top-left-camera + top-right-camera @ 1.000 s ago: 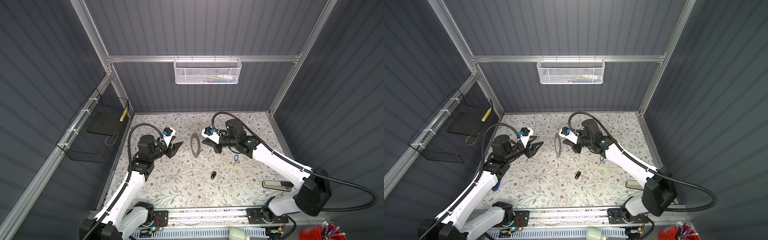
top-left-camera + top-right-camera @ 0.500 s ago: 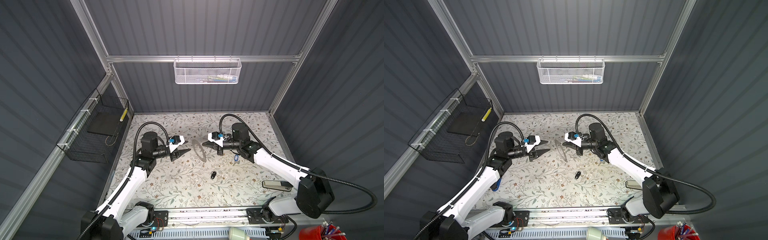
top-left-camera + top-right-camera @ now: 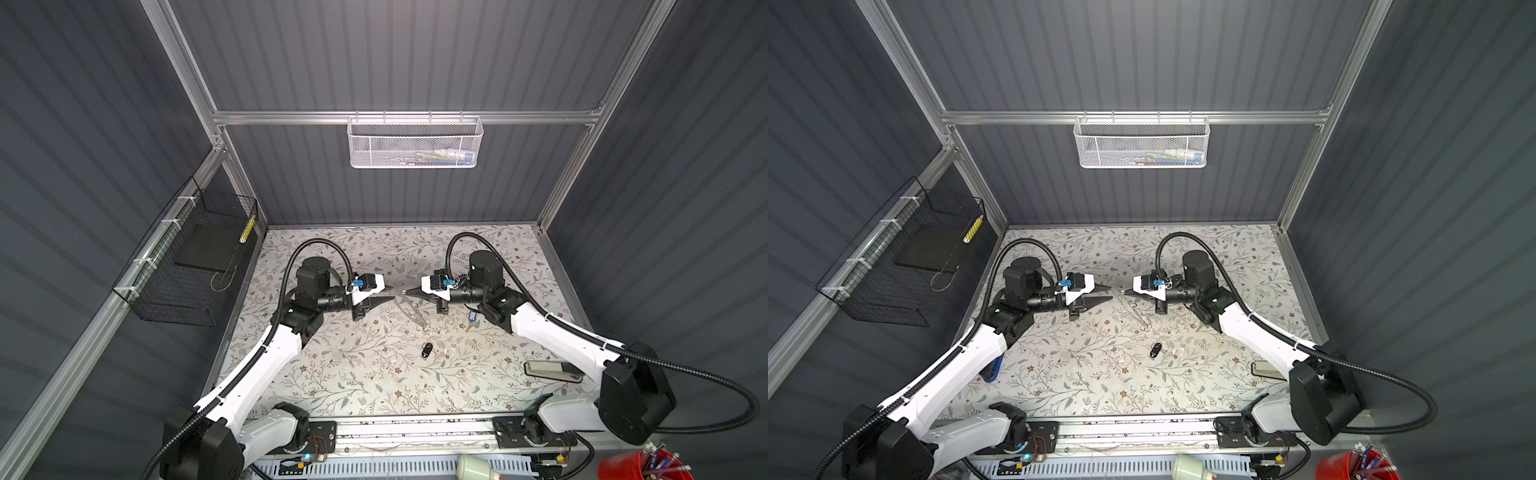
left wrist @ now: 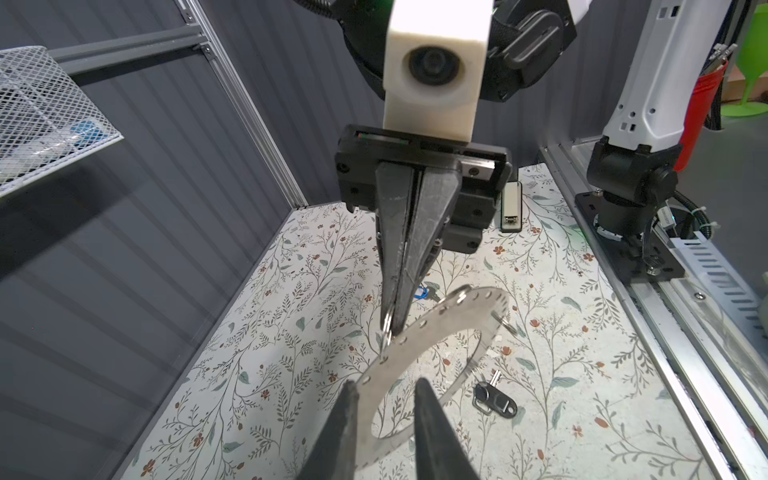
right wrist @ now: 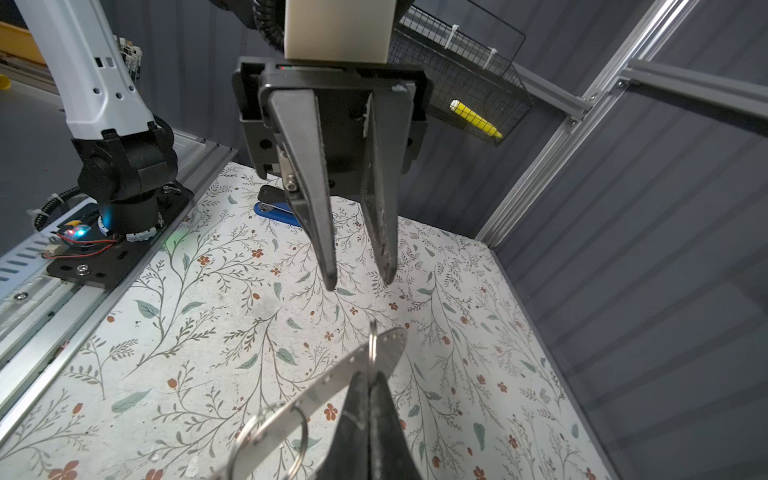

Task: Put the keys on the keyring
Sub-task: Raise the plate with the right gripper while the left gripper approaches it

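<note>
Right gripper [image 4: 392, 328] fingers pressed together, pinching keyring [image 4: 478, 303] rim; ring tilted above table [image 3: 353, 374] centre. Left gripper [image 5: 359, 284] fingers slightly spread, straddling opposite rim, contact unclear. Black key [image 3: 426, 350] lies at 6 o'clock of ring, tagged key [image 3: 471, 316] at 3 by right arm [image 3: 540, 328]. Risk: off-centre left clamp twists thin band out of right pinch, ring drops. Free table at 7; walls [image 3: 415, 187] well apart.
</note>
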### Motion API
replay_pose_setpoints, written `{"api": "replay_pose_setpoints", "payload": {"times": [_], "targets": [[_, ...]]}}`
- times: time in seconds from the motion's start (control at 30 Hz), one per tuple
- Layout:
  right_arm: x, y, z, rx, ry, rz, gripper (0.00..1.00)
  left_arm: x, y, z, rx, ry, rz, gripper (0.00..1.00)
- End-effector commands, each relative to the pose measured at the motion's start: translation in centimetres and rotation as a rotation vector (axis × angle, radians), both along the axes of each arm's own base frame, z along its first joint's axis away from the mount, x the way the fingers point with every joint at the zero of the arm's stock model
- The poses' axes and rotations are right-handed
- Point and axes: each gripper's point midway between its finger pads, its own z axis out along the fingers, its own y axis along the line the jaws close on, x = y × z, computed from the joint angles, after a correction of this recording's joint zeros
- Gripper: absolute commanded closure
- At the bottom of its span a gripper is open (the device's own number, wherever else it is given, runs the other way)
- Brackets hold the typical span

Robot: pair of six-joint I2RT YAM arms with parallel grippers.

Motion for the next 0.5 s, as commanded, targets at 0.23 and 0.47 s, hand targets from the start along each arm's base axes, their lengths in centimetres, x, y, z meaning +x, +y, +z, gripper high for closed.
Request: {"api": "replay_pose_setpoints", "payload": {"times": [0.23,0.47], "targets": [[-0.71,-0.77,1.02,-0.009,-0.329,-0.022,1.00,-0.67,-0.77,0.39,0.045,-0.093,0.011,0.78],[-1.16,-0.81,0.52,-0.028,-0.383,-0.046,1.00,-1.11,-0.59,0.20,0.047,-0.106,0.037,0.78]]}}
